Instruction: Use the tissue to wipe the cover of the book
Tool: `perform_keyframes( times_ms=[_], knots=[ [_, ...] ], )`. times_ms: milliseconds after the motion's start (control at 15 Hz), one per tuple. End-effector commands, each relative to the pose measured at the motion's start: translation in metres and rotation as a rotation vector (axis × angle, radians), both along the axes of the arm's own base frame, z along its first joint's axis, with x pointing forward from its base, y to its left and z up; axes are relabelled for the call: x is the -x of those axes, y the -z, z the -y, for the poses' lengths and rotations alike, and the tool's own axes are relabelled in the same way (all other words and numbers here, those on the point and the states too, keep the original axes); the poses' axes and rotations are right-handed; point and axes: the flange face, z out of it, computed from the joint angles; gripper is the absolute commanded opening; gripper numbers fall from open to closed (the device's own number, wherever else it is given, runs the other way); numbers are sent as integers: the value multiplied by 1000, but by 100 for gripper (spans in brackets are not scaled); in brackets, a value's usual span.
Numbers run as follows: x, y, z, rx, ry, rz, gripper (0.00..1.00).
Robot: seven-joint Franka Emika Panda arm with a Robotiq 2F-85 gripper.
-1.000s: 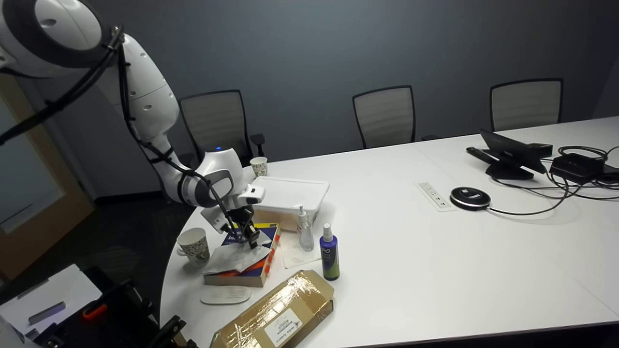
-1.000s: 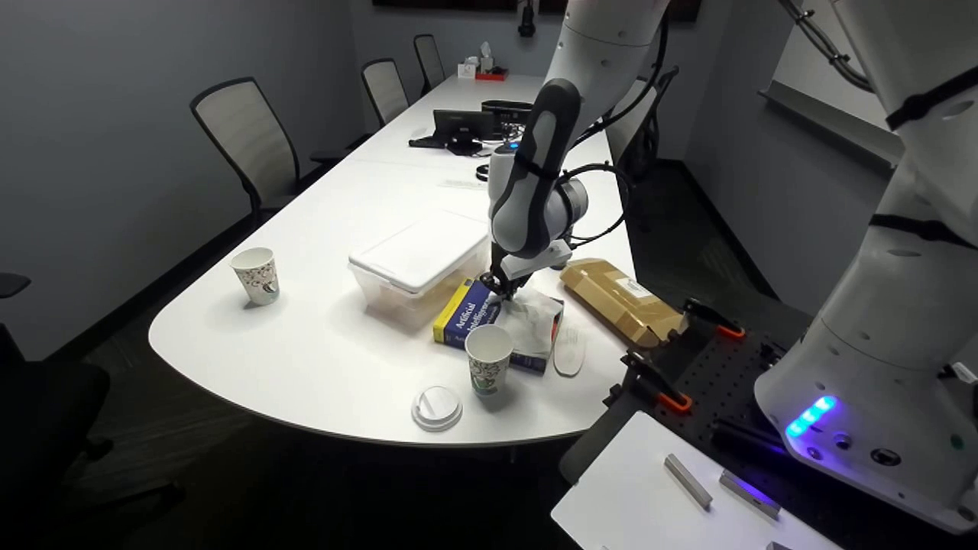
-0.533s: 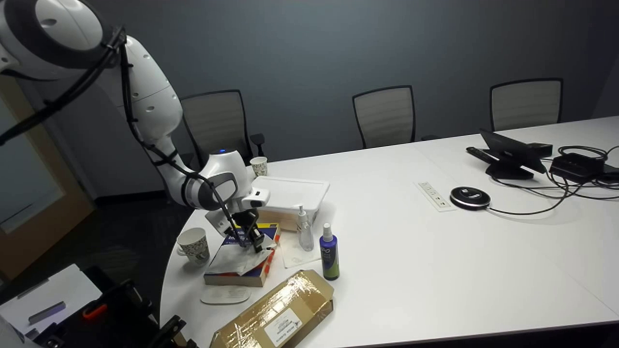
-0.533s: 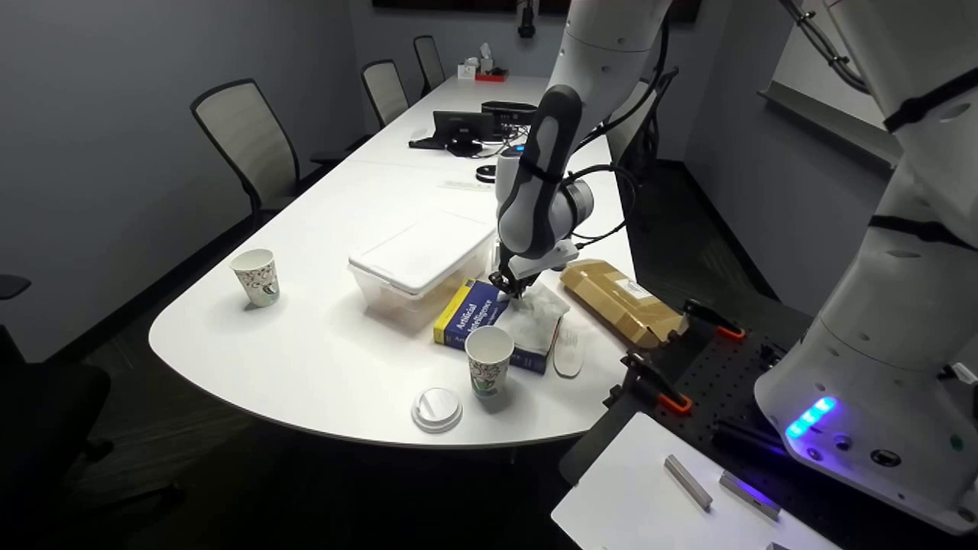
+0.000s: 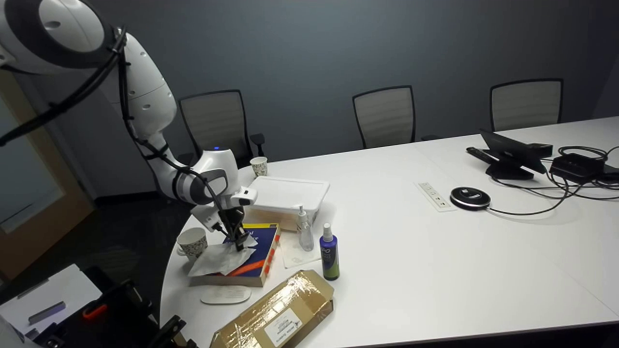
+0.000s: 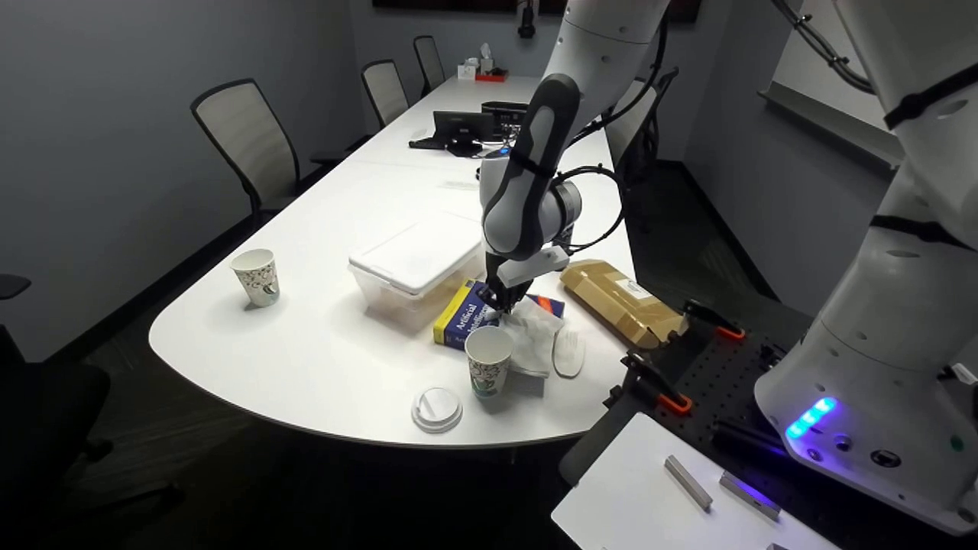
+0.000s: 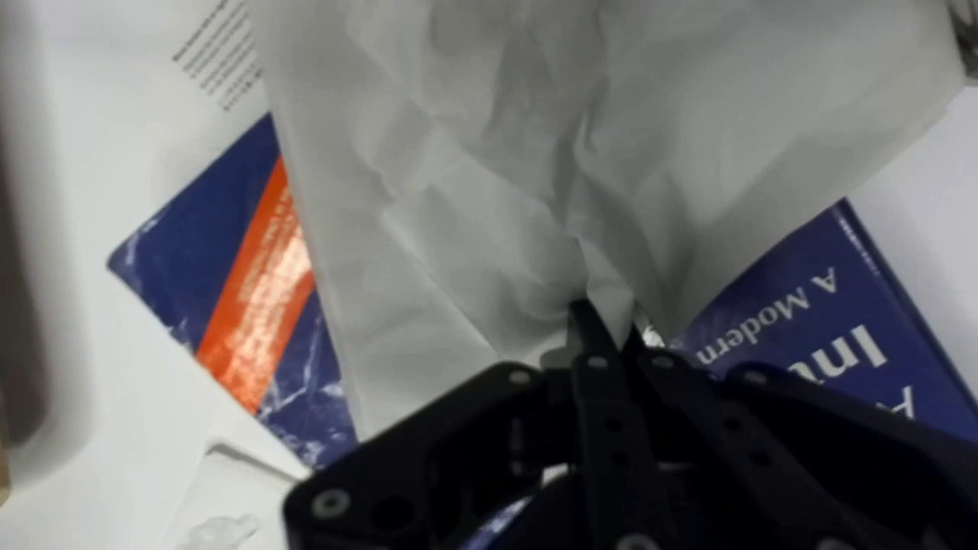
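Note:
The book [image 5: 265, 244], dark blue with a yellow band and an orange stripe, lies flat on the table. It also shows in an exterior view [image 6: 461, 315] and in the wrist view [image 7: 829, 321]. The white crumpled tissue [image 5: 218, 260] lies over part of the cover and hangs past the edge on the cup's side. It also shows in an exterior view [image 6: 532, 334] and in the wrist view [image 7: 474, 176]. My gripper [image 7: 607, 325] is shut on the tissue's bunched end, low over the cover. It also shows in both exterior views [image 5: 240, 245] [image 6: 500, 305].
A paper cup [image 5: 192, 242] stands close beside the book and tissue. A lidded plastic box [image 5: 290, 193], a clear pump bottle [image 5: 305, 234] and a blue-green spray bottle [image 5: 330, 256] stand nearby. A brown packet [image 5: 278, 311] and a white oval piece [image 5: 226, 295] lie near the book.
My gripper first moved slightly away from the cup, then back across the cover toward it. The tissue moved along, uncovering more of the cover's far side and orange stripe.

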Motion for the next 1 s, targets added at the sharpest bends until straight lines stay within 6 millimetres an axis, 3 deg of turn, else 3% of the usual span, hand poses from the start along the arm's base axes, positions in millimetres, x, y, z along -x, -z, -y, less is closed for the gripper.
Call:
perform_keyframes(
  times_ms=[0, 467, 933],
  knots=[
    [-1, -5, -17, -34, -55, -21, 1],
    [-32, -3, -22, 13, -99, 32, 1],
    [-60, -7, 21, 98, -59, 46, 1]
  ],
)
